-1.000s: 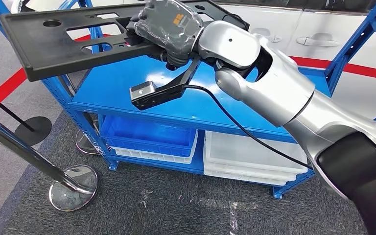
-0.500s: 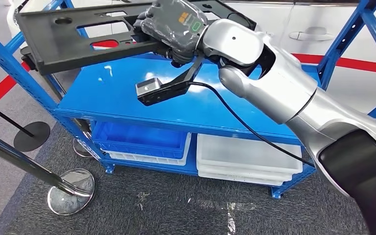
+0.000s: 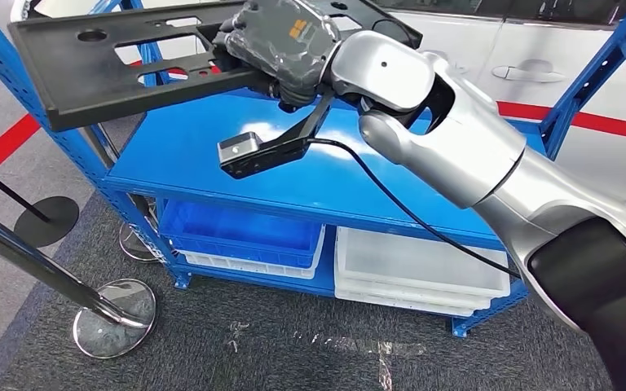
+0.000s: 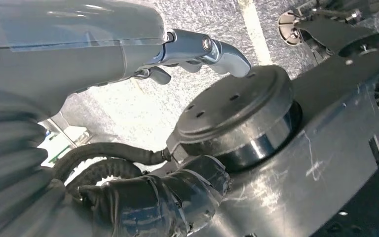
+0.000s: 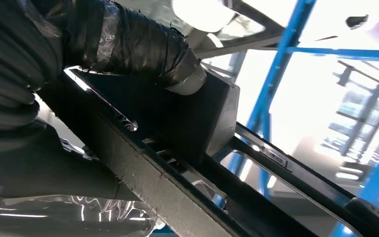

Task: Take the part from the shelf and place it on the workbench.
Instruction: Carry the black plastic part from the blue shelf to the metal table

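The part is a long flat black panel with several cutouts. It hangs above the top board of the blue shelf, reaching out past the shelf's left upright. My right hand, wrapped in clear film, grips the panel near its middle. In the right wrist view a dark finger presses over the edge of the part. My left hand hangs low over grey floor, fingers loosely apart with nothing in them.
A blue bin and white bins sit on the shelf's lower level. Chrome stanchion bases stand on the dark carpet at the left, with a slanted black pole. White car doors stand behind the shelf.
The whole picture swayed sideways and back, so the camera moved. The black panel stays in my right hand's grip above the shelf top, at much the same height.
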{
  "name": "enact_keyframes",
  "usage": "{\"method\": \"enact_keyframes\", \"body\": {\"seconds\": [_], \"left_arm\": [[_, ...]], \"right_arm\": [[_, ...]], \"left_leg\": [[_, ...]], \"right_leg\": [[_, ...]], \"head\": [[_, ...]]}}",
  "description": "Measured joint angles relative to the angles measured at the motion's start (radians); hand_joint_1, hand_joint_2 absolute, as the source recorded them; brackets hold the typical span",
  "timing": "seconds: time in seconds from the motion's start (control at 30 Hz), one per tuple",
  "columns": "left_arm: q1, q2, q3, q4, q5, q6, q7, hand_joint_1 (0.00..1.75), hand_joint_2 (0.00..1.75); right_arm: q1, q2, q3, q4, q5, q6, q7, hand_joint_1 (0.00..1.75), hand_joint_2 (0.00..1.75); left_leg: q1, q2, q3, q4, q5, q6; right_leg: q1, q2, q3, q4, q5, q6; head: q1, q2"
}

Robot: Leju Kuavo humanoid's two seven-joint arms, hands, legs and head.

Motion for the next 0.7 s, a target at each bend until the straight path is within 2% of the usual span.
{"method": "enact_keyframes", "body": {"seconds": [0.03, 0.07, 0.13, 0.17, 0.2, 0.27, 0.33, 0.37, 0.43, 0.5, 0.53, 0.57, 0.6, 0.63, 0.67, 0.7], "left_arm": [[0.0, -0.002, -0.001, 0.0, -0.003, -0.001, 0.0, 0.0, 1.75], [0.0, -0.005, -0.001, 0.0, -0.006, -0.002, 0.0, 0.0, 1.75], [0.0, -0.009, -0.003, 0.0, -0.012, -0.004, 0.0, 0.0, 1.75], [-0.001, -0.012, -0.003, 0.0, -0.014, -0.005, 0.0, 0.0, 1.75], [-0.001, -0.014, -0.004, 0.0, -0.015, -0.006, 0.0, 0.0, 1.75], [-0.002, -0.017, -0.005, 0.0, -0.021, -0.008, 0.0, 0.0, 1.75], [-0.003, -0.02, -0.006, 0.0, -0.025, -0.01, 0.0, 0.0, 1.75], [-0.002, -0.02, -0.007, 0.0, -0.027, -0.011, 0.0, 0.0, 1.75], [-0.002, -0.021, -0.008, 0.001, -0.029, -0.012, 0.0, 0.0, 1.75], [-0.002, -0.021, -0.008, 0.001, -0.03, -0.012, 0.0, 0.0, 1.75], [-0.002, -0.021, -0.008, 0.001, -0.03, -0.012, 0.0, 0.0, 1.75], [-0.002, -0.021, -0.008, 0.001, -0.031, -0.012, 0.0, 0.0, 1.75], [-0.002, -0.021, -0.008, 0.001, -0.031, -0.012, 0.0, 0.0, 1.75], [-0.002, -0.021, -0.008, 0.001, -0.031, -0.012, 0.0, 0.0, 1.75], [-0.002, -0.021, -0.008, 0.001, -0.032, -0.012, 0.0, 0.0, 1.75], [-0.002, -0.021, -0.008, 0.001, -0.033, -0.013, 0.0, 0.0, 1.75]], "right_arm": [[0.001, 0.001, 0.0, 0.0, 0.001, 0.0, -0.001, 1.75, 1.75], [0.001, 0.002, 0.0, 0.0, 0.002, 0.0, -0.001, 1.75, 1.75], [0.0, 0.003, 0.0, 0.0, 0.003, 0.0, -0.001, 1.75, 1.75], [-0.001, 0.004, 0.0, 0.0, 0.004, -0.001, -0.001, 1.75, 1.75], [-0.003, 0.007, 0.0, 0.0, 0.004, -0.001, -0.001, 1.75, 1.75], [-0.006, 0.011, 0.0, 0.0, 0.005, -0.002, -0.001, 1.75, 1.75], [-0.007, 0.014, 0.0, 0.0, 0.006, -0.003, -0.001, 1.75, 1.75], [-0.007, 0.016, 0.0, 0.0, 0.006, -0.003, -0.001, 1.75, 1.75], [-0.009, 0.018, 0.0, 0.0, 0.007, -0.003, 0.0, 1.75, 1.75], [-0.009, 0.02, 0.0, 0.0, 0.008, -0.003, 0.0, 1.75, 1.75], [-0.008, 0.021, 0.0, 0.0, 0.008, -0.003, 0.0, 1.75, 1.75], [-0.008, 0.021, 0.0, 0.0, 0.009, -0.003, 0.0, 1.75, 1.75], [-0.008, 0.021, 0.0, 0.0, 0.01, -0.002, 0.0, 1.75, 1.75], [-0.01, 0.022, 0.0, 0.0, 0.01, -0.002, 0.0, 1.75, 1.75], [-0.013, 0.023, 0.0, 0.0, 0.011, -0.002, 0.0, 1.75, 1.75], [-0.016, 0.025, 0.0, 0.001, 0.011, -0.002, 0.0, 1.75, 1.75]], "left_leg": [[-0.001, 0.0, 0.001, 0.001, -0.001, 0.001], [-0.001, -0.001, 0.002, 0.001, -0.003, 0.002], [-0.002, -0.004, 0.007, 0.003, -0.007, 0.001], [-0.005, -0.005, 0.009, 0.004, -0.009, -0.001], [-0.007, -0.006, 0.008, 0.005, -0.011, -0.004], [-0.008, -0.006, 0.006, 0.005, -0.01, -0.012], [-0.005, -0.006, 0.005, 0.006, -0.011, -0.022], [-0.005, -0.005, 0.0, 0.017, -0.022, -0.027], [-0.003, -0.002, -0.032, 0.097, -0.075, -0.037], [0.0, -0.001, -0.081, 0.217, -0.133, -0.046], [0.001, -0.001, -0.094, 0.253, -0.142, -0.05], [0.002, 0.0, -0.091, 0.253, -0.132, -0.053], [0.004, 0.0, -0.071, 0.218, -0.107, -0.056], [0.007, 0.0, -0.04, 0.158, -0.077, -0.058], [0.007, -0.001, -0.009, 0.1, -0.056, -0.06], [0.007, -0.002, 0.012, 0.056, -0.043, -0.057]], "right_leg": [[0.0, 0.0, -0.015, 0.023, 0.003, 0.0], [0.0, 0.0, -0.014, 0.01, 0.024, -0.002], [0.002, 0.0, 0.035, -0.104, 0.094, -0.011], [0.005, 0.0, 0.065, -0.165, 0.12, -0.017], [0.007, 0.0, 0.087, -0.211, 0.133, -0.021], [0.011, 0.001, 0.103, -0.242, 0.132, -0.026], [0.008, 0.0, 0.106, -0.253, 0.137, -0.032], [0.005, -0.001, 0.109, -0.258, 0.14, -0.036], [-0.001, -0.004, 0.113, -0.266, 0.146, -0.042], [-0.001, -0.004, 0.111, -0.265, 0.147, -0.043], [-0.002, -0.005, 0.11, -0.263, 0.147, -0.043], [-0.002, -0.005, 0.109, -0.26, 0.147, -0.043], [-0.004, -0.005, 0.106, -0.256, 0.146, -0.042], [-0.005, -0.005, 0.103, -0.25, 0.145, -0.041], [-0.004, -0.004, 0.098, -0.243, 0.144, -0.037], [-0.003, -0.002, 0.091, -0.237, 0.144, -0.032]], "head": [[0.0, 0.0], [0.0, 0.0], [0.0, 0.0], [0.0, 0.0], [0.0, 0.0], [-0.001, 0.0], [-0.001, 0.0], [-0.002, 0.0], [-0.005, 0.0], [-0.006, 0.0], [-0.006, 0.0], [-0.006, 0.0], [-0.006, 0.0], [-0.006, 0.0], [-0.007, 0.0], [-0.007, 0.0]]}}
